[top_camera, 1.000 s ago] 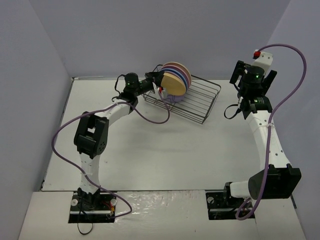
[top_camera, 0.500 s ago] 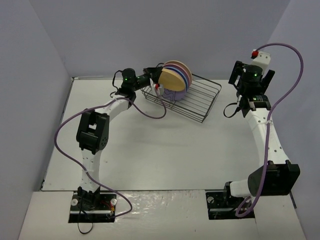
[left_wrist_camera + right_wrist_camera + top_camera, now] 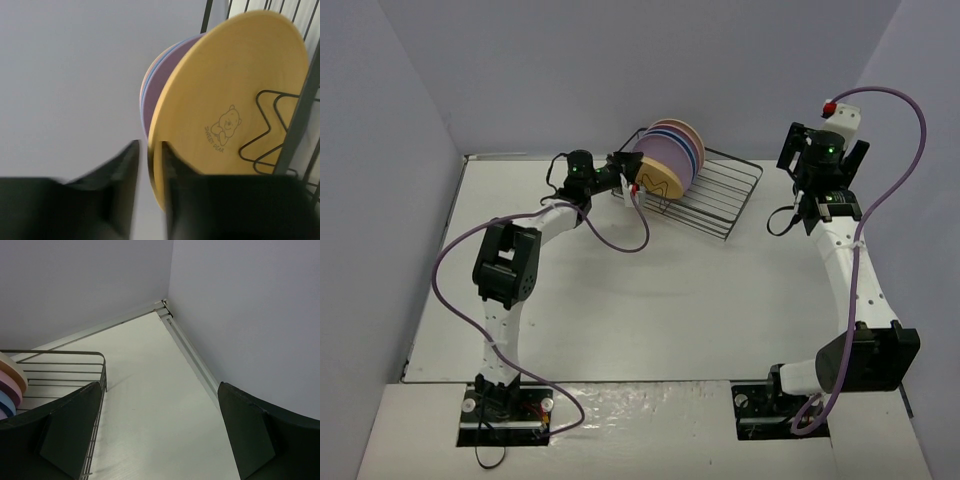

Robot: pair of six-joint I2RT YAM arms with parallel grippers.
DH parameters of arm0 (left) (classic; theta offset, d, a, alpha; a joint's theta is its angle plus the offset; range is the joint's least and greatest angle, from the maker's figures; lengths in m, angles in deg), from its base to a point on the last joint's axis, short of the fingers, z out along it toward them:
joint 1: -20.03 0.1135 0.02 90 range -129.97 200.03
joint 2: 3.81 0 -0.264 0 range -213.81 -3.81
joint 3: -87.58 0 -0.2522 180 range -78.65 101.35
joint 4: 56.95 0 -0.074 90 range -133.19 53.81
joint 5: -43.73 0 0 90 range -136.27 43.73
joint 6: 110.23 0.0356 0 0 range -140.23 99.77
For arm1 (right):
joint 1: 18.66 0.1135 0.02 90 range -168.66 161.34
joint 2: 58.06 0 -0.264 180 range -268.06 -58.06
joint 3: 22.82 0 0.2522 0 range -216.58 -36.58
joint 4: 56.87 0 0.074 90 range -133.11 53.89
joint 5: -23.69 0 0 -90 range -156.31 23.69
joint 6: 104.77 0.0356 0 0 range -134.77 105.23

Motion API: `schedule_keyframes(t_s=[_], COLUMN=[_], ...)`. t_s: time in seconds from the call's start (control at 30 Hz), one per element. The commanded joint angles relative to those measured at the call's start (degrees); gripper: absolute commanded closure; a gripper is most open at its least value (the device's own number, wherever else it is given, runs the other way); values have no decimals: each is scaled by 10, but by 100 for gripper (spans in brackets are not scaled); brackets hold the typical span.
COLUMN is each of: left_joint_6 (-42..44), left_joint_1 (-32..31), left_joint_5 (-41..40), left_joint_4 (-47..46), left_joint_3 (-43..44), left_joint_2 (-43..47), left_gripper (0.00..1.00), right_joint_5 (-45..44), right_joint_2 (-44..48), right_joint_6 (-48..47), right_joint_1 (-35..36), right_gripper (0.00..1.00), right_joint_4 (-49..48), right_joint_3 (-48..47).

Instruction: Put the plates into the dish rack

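The left end effector (image 3: 150, 147) stands astride the rim of the yellow plate (image 3: 235, 100). Its fingers are close together, one on each face. A sliver of background shows between the outer finger (image 3: 122, 175) and the rim, so whether it truly pinches the plate cannot be told from the wrist view. The plate stands on edge just ahead of the fingertips. Its back lies against the lilac plate (image 3: 160, 85), with the other plates (image 3: 678, 150) stacked beyond that, all at the end of the dish rack (image 3: 725, 195) nearest this end effector. The zigzag divider (image 3: 265, 125) crosses in front of the plate's printed face.

The step in hand appears to be seating this last plate and letting go. To do it well, the lower rim should sit in a divider notch before the fingers part. The fingers should then open only a little and draw straight back along their own line, so that neither finger drags the rim or tips the stack. The wire rack probably slides easily on the bench (image 3: 650, 300), so sideways pushes should be avoided.

The right end effector (image 3: 160, 390) hangs spread wide and empty, well apart from the plates, with the rack's far end off to its left.
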Motion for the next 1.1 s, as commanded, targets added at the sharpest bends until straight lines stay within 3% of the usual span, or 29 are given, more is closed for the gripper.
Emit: schedule_keyframes(t_s=[0.0,0.07,0.13,0.2,0.53,0.63,0.73,0.87,0.9,0.93,1.07], left_joint_6=[21,20,16,-2,-120,-251,-361,-441,-490,-592,-762], left_joint_1=[-1,-2,-4,-4,-17,-28,-30,-31,-31,-30,-28], left_joint_5=[23,24,22,20,-13,-135,-210,-215,-248,-334,-532], left_joint_4=[-27,-25,-28,-53,-182,-245,-93,282,315,367,478], left_joint_3=[8,9,9,6,-26,-14,61,265,290,310,324], left_joint_2=[34,34,35,39,77,99,146,171,173,175,199], left_gripper=[65,54,21,3,3,3,3,3,3,3,3], right_joint_5=[1,0,1,4,32,47,42,29,26,21,7], right_joint_2=[-7,-7,-6,-5,1,-7,-12,0,12,18,47], right_joint_6=[0,1,2,2,2,3,16,48,66,74,117], right_joint_1=[-4,-4,-4,-4,-4,-4,-4,-4,-3,-4,-4], right_gripper=[0,0,0,0,0,0,0,0,0,0,0], right_joint_4=[-32,-31,-32,-30,-29,-22,2,-6,-11,-13,-37], right_joint_3=[-31,-31,-29,-29,-28,-32,-39,-12,0,23,60])
